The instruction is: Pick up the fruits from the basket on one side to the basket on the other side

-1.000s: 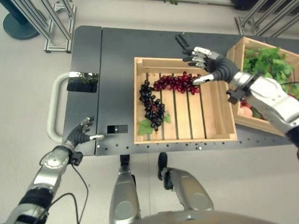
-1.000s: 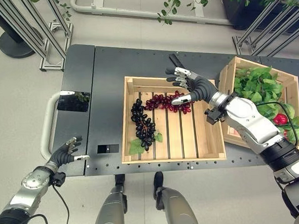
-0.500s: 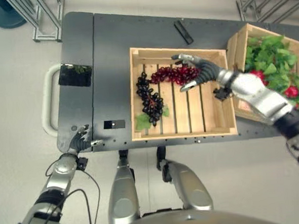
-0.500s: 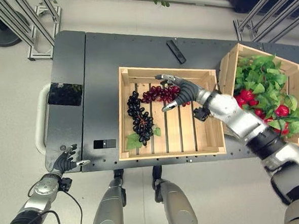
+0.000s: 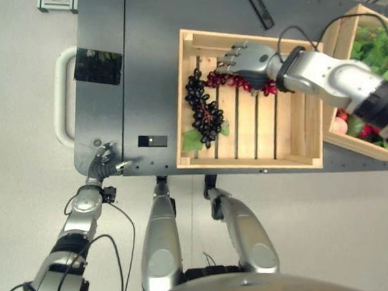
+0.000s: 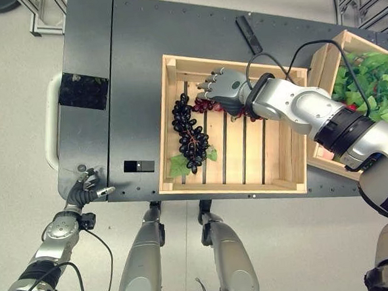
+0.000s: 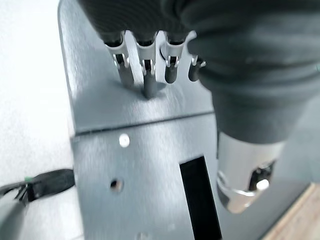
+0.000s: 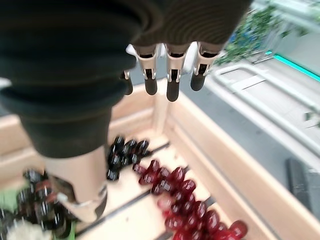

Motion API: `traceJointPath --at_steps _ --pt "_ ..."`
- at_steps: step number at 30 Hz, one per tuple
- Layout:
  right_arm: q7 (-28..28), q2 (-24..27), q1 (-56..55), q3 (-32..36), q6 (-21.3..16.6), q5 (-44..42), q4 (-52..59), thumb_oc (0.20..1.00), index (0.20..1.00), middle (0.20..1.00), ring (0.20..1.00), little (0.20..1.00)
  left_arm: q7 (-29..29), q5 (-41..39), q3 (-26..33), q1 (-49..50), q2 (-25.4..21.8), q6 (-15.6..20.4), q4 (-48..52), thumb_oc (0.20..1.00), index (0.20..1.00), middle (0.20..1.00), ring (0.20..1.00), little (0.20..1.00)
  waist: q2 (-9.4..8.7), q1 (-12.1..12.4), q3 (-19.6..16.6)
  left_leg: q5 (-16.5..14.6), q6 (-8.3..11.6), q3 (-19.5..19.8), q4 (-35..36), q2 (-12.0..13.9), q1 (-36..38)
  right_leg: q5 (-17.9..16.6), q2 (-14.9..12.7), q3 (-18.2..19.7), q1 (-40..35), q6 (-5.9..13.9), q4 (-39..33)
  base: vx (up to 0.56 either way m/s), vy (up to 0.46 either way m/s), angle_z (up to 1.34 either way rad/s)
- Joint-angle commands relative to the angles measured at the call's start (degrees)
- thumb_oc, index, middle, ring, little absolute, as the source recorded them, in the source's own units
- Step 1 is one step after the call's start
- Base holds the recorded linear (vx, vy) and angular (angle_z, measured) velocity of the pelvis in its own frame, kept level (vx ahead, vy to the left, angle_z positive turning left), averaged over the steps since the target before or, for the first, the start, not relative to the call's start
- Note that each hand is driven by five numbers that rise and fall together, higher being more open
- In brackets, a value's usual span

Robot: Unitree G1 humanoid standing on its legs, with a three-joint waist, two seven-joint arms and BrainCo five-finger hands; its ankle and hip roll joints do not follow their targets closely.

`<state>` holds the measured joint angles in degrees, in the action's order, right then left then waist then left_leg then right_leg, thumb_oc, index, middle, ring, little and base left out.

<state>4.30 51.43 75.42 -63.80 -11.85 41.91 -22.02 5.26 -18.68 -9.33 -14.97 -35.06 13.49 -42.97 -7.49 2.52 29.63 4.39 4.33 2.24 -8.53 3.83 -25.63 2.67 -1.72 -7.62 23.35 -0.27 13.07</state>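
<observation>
A slatted wooden crate (image 5: 248,163) sits mid-table. Inside lie a dark grape bunch (image 5: 204,112) with a green leaf and a red grape bunch (image 8: 185,200). My right hand (image 6: 225,87) hovers palm down over the red grapes, fingers straight, thumb apart, holding nothing; it hides part of that bunch. A second crate (image 5: 355,147) at the right holds green leaves (image 6: 367,75) and red fruit (image 6: 350,107). My left hand (image 5: 103,165) rests open at the table's front left corner, its fingertips (image 7: 148,87) on the dark surface.
A flat black bar (image 5: 260,8) lies on the table beyond the middle crate. A pale cart handle (image 5: 60,94) curves off the table's left end, next to a shiny dark panel (image 5: 97,65). A small black slot (image 5: 153,141) sits near the front edge.
The camera has shifted. My right hand has moved left and turned palm down over the red grapes. The left hand stays at the table corner.
</observation>
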Motion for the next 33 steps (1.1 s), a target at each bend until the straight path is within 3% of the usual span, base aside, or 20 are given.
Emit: traceJointPath --at_steps 1,11,17,33 --pt "-3.6 1.6 2.1 0.0 1.8 4.1 0.9 1.0 1.0 1.0 1.0 1.0 1.1 -3.2 1.8 0.2 -0.6 1.4 3.0 1.0 1.0 1.0 1.0 1.0 -1.3 -0.5 0.2 -3.5 0.68 1.0 -6.0 0.7 -3.6 -0.9 -5.5 1.6 4.2 7.89 3.7 -0.04 -0.018 0.04" --pt "-7.5 1.5 3.8 0.0 3.0 5.0 0.1 1.0 1.0 1.0 1.0 1.0 2.7 -9.8 3.0 -0.4 -0.4 2.6 7.4 1.0 1.0 1.0 1.0 1.0 -0.23 -1.2 0.2 -3.3 1.01 2.2 -10.1 0.1 -15.4 -0.9 -5.6 1.1 15.2 7.38 7.7 -0.04 -0.012 0.03" --pt "-9.7 -0.4 8.5 -3.3 3.0 4.1 -2.2 1.0 1.0 1.0 1.0 1.0 3.6 -12.9 3.7 -0.6 -2.0 4.1 9.5 1.0 1.0 1.0 1.0 1.0 -0.14 -1.1 0.2 -3.1 0.99 2.0 -11.4 0.4 -22.2 -2.0 -5.4 1.1 22.6 7.71 8.2 -0.03 0.003 -0.01" --pt "-11.2 -6.3 11.7 -6.8 2.9 2.7 -7.9 1.0 1.0 1.0 1.0 1.0 4.3 -16.5 1.2 -3.4 -0.6 5.0 9.9 1.0 1.0 1.0 1.0 1.0 1.48 0.0 0.2 -1.5 1.22 3.7 -9.8 -0.2 -27.0 -1.8 -5.7 -0.5 27.5 7.5 8.7 0.0 -0.014 0.01"
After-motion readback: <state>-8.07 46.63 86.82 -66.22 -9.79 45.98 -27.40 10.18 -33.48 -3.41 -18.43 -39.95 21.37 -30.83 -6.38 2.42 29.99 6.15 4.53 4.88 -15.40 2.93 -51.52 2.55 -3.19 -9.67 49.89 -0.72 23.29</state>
